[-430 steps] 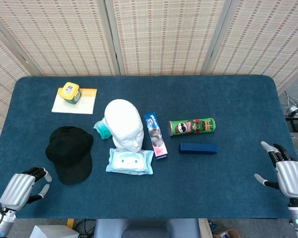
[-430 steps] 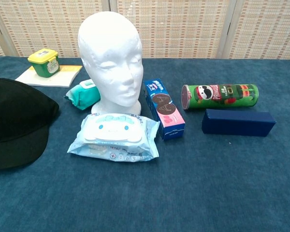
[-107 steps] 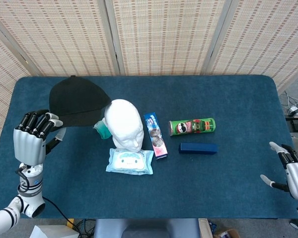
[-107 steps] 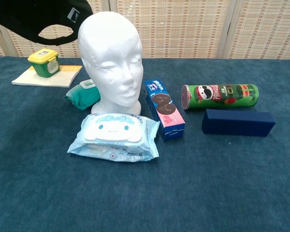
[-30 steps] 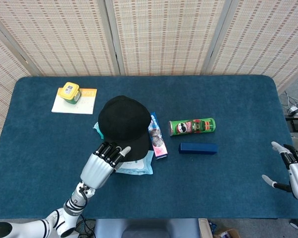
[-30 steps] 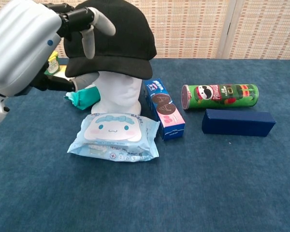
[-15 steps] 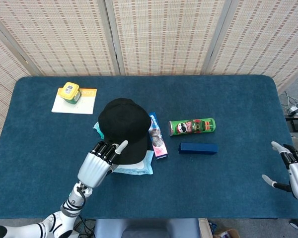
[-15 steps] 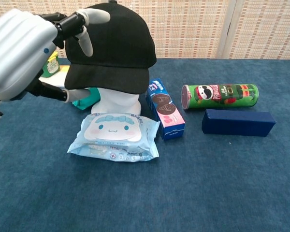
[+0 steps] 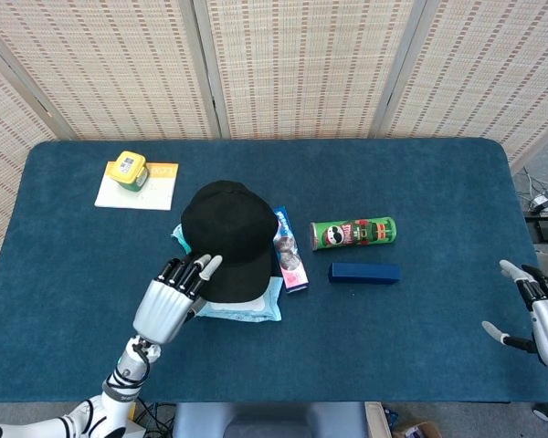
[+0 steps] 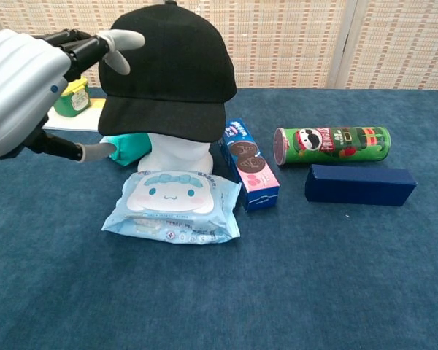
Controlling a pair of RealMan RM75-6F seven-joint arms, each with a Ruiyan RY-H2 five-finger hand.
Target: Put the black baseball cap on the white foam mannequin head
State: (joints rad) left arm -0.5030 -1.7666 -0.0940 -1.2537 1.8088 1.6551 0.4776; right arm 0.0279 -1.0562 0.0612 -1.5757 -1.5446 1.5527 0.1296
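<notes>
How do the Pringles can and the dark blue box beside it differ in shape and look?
The Pringles can is a green cylinder with printed graphics; the dark blue box is a plain rectangular block with no visible markings. The can lies farther from the robot, the box nearer. Both lie on their long sides, roughly parallel, on the blue table.

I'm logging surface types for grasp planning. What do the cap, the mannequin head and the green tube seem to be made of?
Black baseball cap: matte woven fabric by its look, with no shine and soft seams.
White foam mannequin head: dull white, faintly grainy surface that fits foam.
Green Pringles can: probably printed cardboard, glossy, with a highlight along its side.
</notes>
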